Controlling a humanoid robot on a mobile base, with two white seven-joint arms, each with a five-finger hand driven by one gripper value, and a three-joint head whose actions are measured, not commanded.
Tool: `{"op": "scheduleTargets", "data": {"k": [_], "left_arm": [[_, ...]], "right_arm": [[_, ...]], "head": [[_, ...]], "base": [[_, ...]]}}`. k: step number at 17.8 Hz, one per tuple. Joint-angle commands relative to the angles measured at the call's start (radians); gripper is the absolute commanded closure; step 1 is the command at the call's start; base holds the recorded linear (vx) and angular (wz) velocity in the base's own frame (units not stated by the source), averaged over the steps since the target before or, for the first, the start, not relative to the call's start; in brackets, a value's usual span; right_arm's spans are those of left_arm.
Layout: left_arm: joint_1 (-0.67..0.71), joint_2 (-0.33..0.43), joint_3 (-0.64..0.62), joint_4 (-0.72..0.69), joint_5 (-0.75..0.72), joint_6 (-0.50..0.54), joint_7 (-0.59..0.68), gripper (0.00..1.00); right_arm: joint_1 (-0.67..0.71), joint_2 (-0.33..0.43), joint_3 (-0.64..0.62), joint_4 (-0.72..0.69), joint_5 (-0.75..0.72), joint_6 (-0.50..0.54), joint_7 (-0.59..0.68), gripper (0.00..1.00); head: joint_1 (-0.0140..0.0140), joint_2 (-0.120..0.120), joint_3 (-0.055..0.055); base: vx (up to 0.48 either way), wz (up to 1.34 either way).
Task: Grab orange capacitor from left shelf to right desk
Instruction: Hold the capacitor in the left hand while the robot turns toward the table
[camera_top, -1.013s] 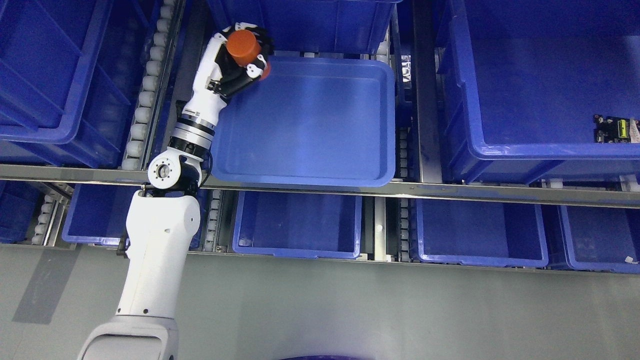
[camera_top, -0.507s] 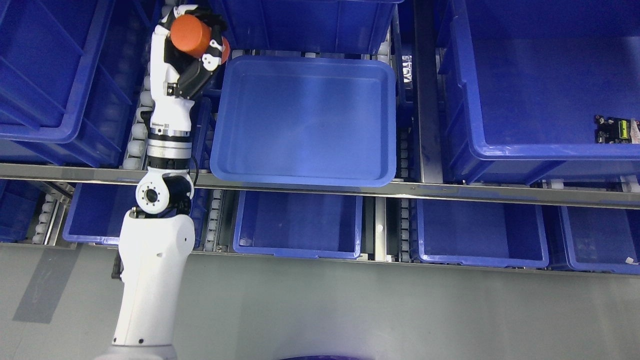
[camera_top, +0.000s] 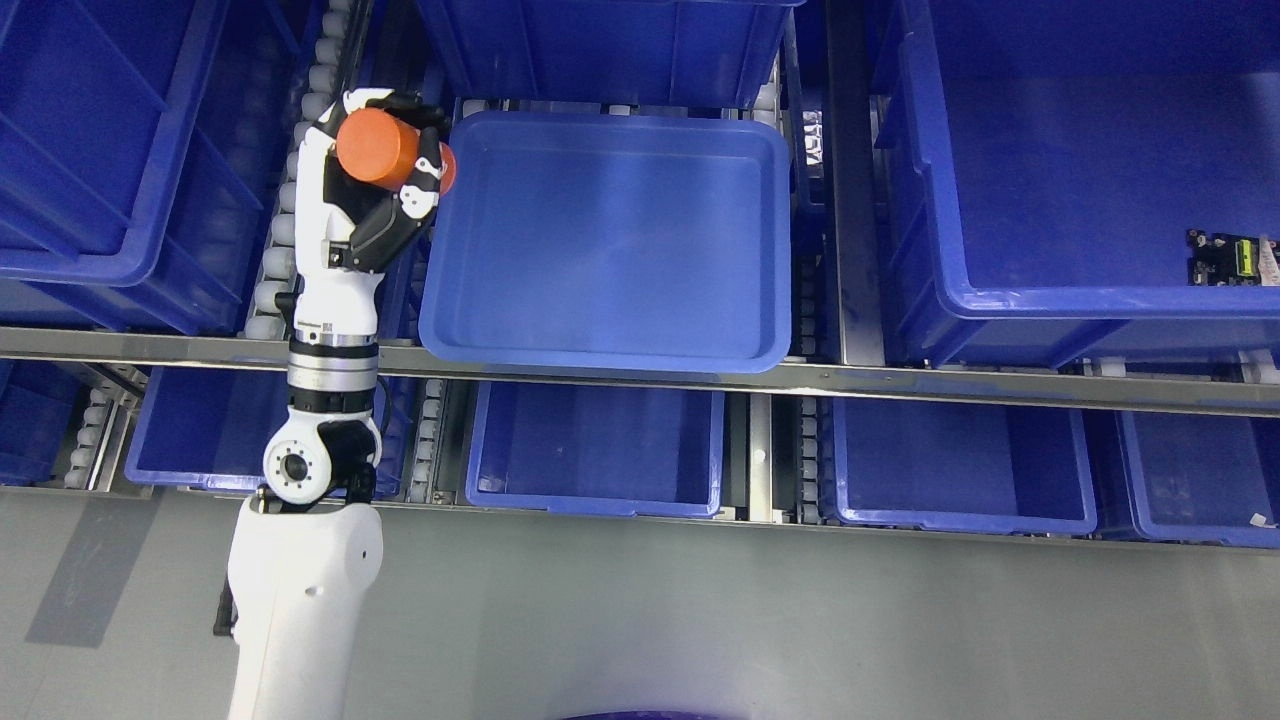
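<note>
Gripping a smooth orange capacitor (camera_top: 378, 146) — cylindrical, left hand (camera_top: 375, 195) fingers (camera_top: 425, 180) curled tight around it

Glossy plastic tray (camera_top: 610, 335); brushed metal rail (camera_top: 900, 385).

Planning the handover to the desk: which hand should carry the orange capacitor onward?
Left. The left hand already grips the orange capacitor beside the blue tray; no right arm is in view.

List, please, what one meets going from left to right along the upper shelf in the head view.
Robot hand gripping the orange capacitor → shallow blue tray → large blue bin → small circuit board at the bin's right end.
</note>
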Motion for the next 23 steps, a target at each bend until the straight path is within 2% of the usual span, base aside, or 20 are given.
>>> {"op": "scheduleTargets", "data": {"k": [1, 11, 23], "left_arm": [[0.086, 0.016, 0.014, -0.161, -0.001, -0.003, -0.004, 0.98], [0.084, 0.016, 0.012, -0.161, -0.001, -0.007, -0.005, 0.98], [0.084, 0.016, 0.003, -0.161, -0.001, -0.003, -0.011, 0.97]], "right_arm": [[0.023, -0.017, -0.011, -0.017, 0.006, 0.000, 0.000, 0.00], [0.023, -0.017, -0.011, -0.017, 0.006, 0.000, 0.000, 0.00], [0.023, -0.017, -0.011, -0.017, 0.006, 0.000, 0.000, 0.00]], "head": [[0.0000, 0.000, 0.000], [0.0000, 0.000, 0.000], [0.0000, 0.000, 0.000]], "base": [[-0.006, 0.01], [-0.046, 0.01], [-0.135, 0.18]]}}
